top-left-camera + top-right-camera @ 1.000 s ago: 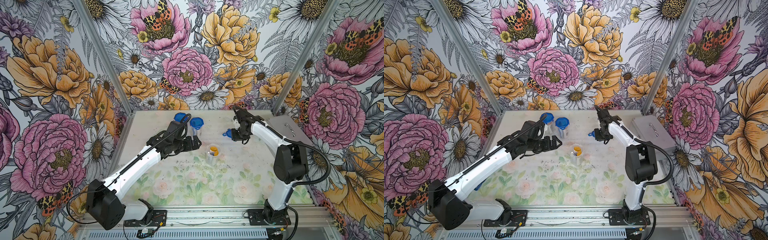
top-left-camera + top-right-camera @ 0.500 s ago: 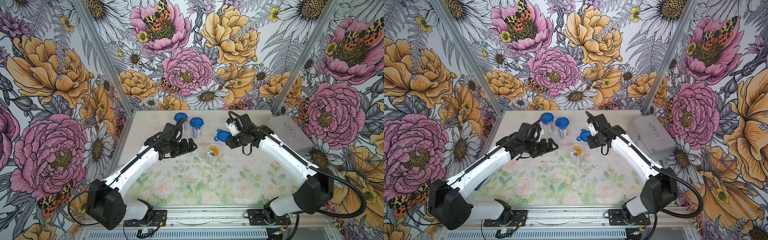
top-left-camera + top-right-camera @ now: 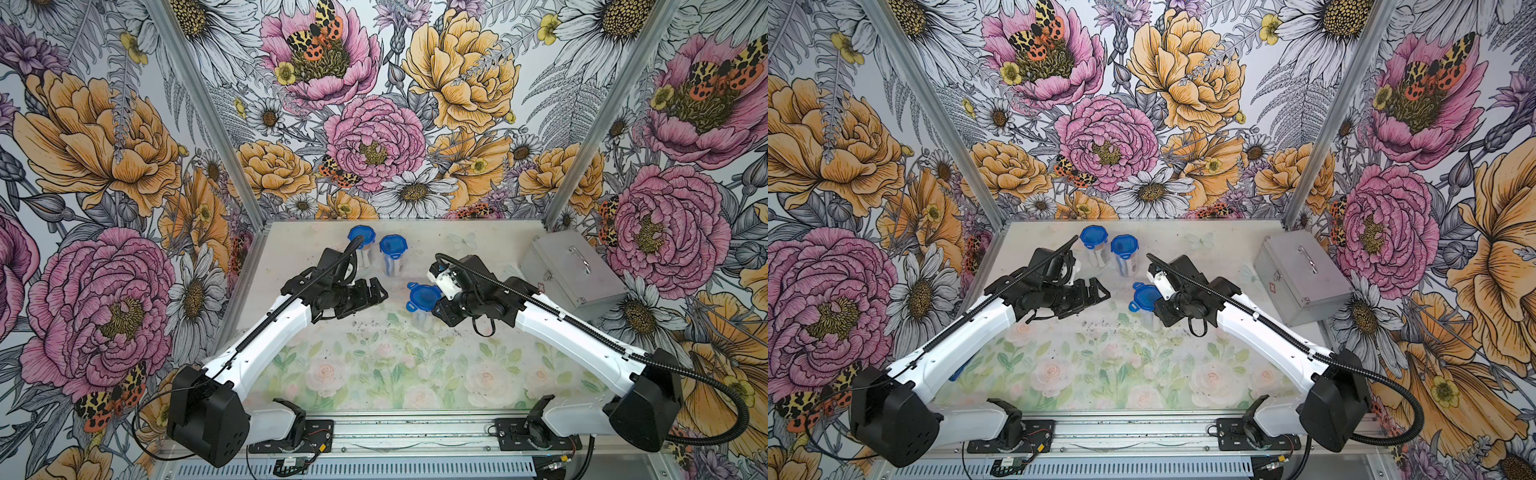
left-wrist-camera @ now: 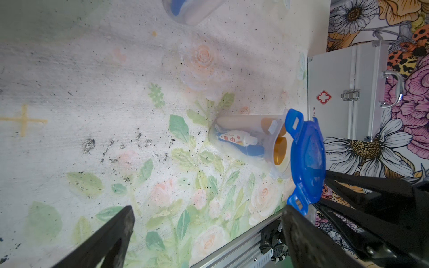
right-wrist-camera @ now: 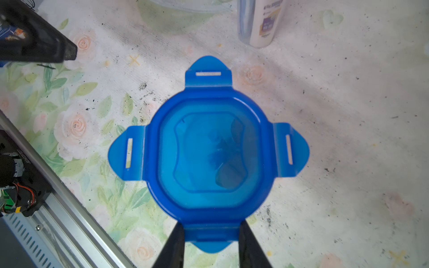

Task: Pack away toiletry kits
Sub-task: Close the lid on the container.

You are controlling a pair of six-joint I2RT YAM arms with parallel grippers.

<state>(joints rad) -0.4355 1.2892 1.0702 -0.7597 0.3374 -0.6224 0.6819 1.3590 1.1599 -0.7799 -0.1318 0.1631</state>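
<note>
Over swings the right arm, away from the far side near the silver case (image 3: 573, 274) and in to the middle of the table (image 3: 374, 365), and the blue lid (image 3: 423, 297) comes with it. The right gripper (image 5: 211, 234) is clamped on one of the lid's four tabs, a black finger on either side, with the other three tabs sticking out free. The lid now hangs right over the open cup (image 3: 422, 322), where a second ago that cup's orange contents were plain to see from above.

From the left wrist, the lid (image 4: 306, 160) sits just off the mouth of the cup (image 4: 250, 141) and is not seated. Whether it touches the rim I cannot tell. Inside the clear cup lie a white-blue toothpaste tube (image 4: 236, 139) and the orange-capped bottles (image 4: 278, 150).

The left gripper (image 3: 376, 291) has drawn back a little from the cup and hovers near it, jaws spread wide with nothing between them.

At the back, two lidded cups (image 3: 360, 245) (image 3: 392, 253) stand upright, just beside each other, in both top views. The silver case stays closed at the right edge, handle up, well apart from the cups.
</note>
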